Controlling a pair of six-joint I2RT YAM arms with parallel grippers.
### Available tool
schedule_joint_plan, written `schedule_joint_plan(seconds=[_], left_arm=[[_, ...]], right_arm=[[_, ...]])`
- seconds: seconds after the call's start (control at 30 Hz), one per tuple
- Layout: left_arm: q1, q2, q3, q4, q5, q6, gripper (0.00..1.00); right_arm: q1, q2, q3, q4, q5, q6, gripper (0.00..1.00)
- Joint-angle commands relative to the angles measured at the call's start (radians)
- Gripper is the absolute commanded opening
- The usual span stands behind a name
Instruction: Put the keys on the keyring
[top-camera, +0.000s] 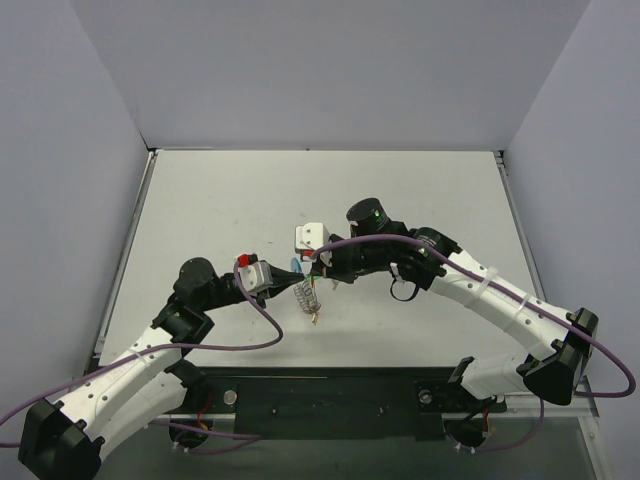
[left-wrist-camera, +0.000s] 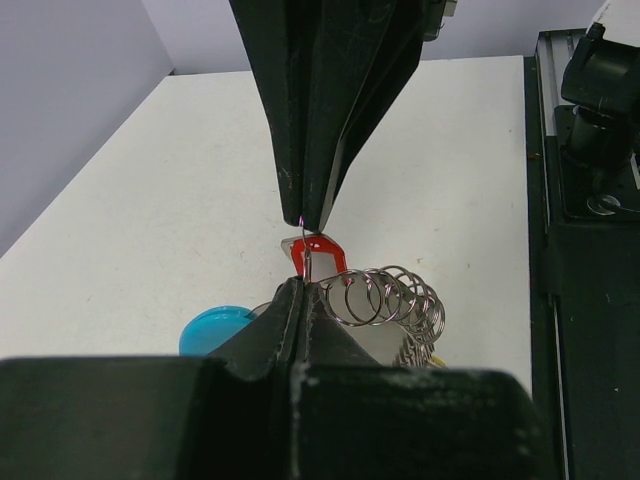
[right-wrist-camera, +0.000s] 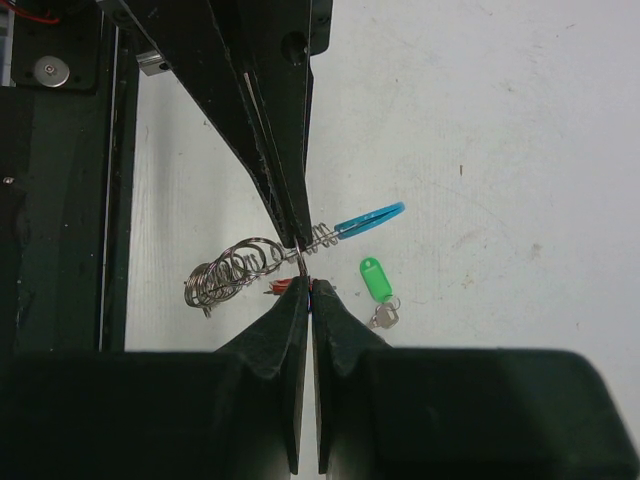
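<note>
The keyring's silver chain (left-wrist-camera: 390, 295) hangs in loops just above the table, with its light-blue tag (left-wrist-camera: 215, 328) beside it; both show in the right wrist view, the chain (right-wrist-camera: 235, 270) and the tag (right-wrist-camera: 370, 220). My left gripper (left-wrist-camera: 300, 283) is shut on the keyring's wire. My right gripper (right-wrist-camera: 310, 283) is shut tip to tip against it, on the thin ring of the red-tagged key (left-wrist-camera: 325, 255). The green-tagged key (right-wrist-camera: 376, 282) lies flat on the table just beside the grippers. I cannot make out the black-tagged key for sure.
In the top view both grippers, left (top-camera: 292, 270) and right (top-camera: 322, 268), meet over the middle of the white table (top-camera: 230, 200), with the chain (top-camera: 308, 298) dangling below. A dark loop (top-camera: 402, 291) lies under the right arm. Grey walls stand on three sides.
</note>
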Motion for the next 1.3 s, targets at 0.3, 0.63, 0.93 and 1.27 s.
schedule_joint_plan(seconds=[0.3, 0.63, 0.93, 1.27], left_arm=[[0.0, -0.006, 0.026, 0.109, 0.06, -0.025, 0.0], [0.0, -0.006, 0.026, 0.117, 0.065, -0.032, 0.0], [0.003, 0.003, 0.033, 0.098, 0.05, -0.026, 0.0], [0.008, 0.014, 0.04, 0.08, 0.037, -0.02, 0.0]], right_arm=[[0.003, -0.016, -0.005, 0.013, -0.036, -0.022, 0.0], [0.008, -0.014, -0.005, 0.001, -0.039, -0.039, 0.0], [-0.002, -0.025, 0.016, -0.019, -0.036, -0.045, 0.0], [-0.009, -0.043, 0.024, -0.039, -0.044, -0.07, 0.0]])
